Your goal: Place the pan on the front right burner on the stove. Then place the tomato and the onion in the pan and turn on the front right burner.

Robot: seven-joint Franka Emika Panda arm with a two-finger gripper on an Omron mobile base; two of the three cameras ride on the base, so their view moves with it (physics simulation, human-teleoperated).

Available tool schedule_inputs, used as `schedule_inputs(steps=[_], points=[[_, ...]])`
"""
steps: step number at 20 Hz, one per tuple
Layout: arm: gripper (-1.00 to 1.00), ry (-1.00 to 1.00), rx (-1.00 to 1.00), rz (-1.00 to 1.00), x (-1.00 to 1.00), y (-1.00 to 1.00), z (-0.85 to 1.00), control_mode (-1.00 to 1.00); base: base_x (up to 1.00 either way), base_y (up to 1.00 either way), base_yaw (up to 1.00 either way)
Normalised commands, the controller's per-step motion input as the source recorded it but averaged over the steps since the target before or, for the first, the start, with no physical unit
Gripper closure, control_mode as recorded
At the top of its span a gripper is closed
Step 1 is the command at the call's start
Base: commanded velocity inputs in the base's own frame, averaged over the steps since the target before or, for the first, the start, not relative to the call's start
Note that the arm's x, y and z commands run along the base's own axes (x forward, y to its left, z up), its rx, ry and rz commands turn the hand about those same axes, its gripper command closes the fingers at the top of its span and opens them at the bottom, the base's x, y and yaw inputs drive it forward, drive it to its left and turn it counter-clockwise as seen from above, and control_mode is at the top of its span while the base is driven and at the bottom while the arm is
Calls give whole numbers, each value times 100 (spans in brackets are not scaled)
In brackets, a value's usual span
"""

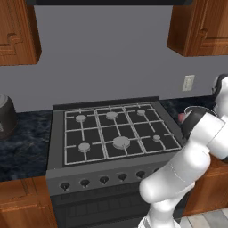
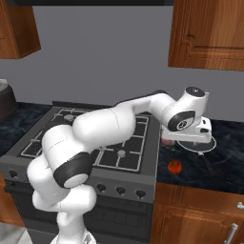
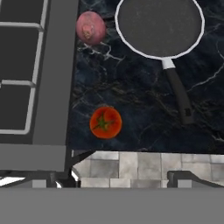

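The pan [image 3: 159, 26] lies on the dark marble counter right of the stove [image 3: 52, 78], its slim dark handle [image 3: 177, 89] pointing toward the counter's front edge. The pinkish onion [image 3: 90, 27] rests between the pan and the stove. Nearer the front edge sits the tomato [image 3: 105, 122], apart from both. My gripper [image 3: 118, 181] hangs open above the counter with nothing between its fingers. From the right base view, my hand hovers over the pan [image 2: 204, 146], with the tomato [image 2: 174, 166] in front of it. The front right burner [image 1: 156, 137] is bare under its grate.
A dark round pot [image 1: 5, 116] stands on the counter left of the stove [image 1: 111, 129]. Black knobs [image 1: 103, 179] line the stove front. Wooden wall cabinets [image 2: 209, 33] hang above the counter. A wall outlet [image 1: 188, 83] sits behind the right counter.
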Motion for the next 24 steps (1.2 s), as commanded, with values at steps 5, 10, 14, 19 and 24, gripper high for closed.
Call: schedule_inputs(steps=[5,10,14,19,24], points=[[-100,5,0,2,19,-25,-23,-100,0,0,0],[-100,11,0,1,11,-21,-18,-100,0,0,0],[-100,8,0,2,7,-17,-11,-100,0,0,0],[-100,3,0,4,5,-13,-9,-100,0,0,0],[-100,1,0,5,6,-5,-18,-100,0,0,0]])
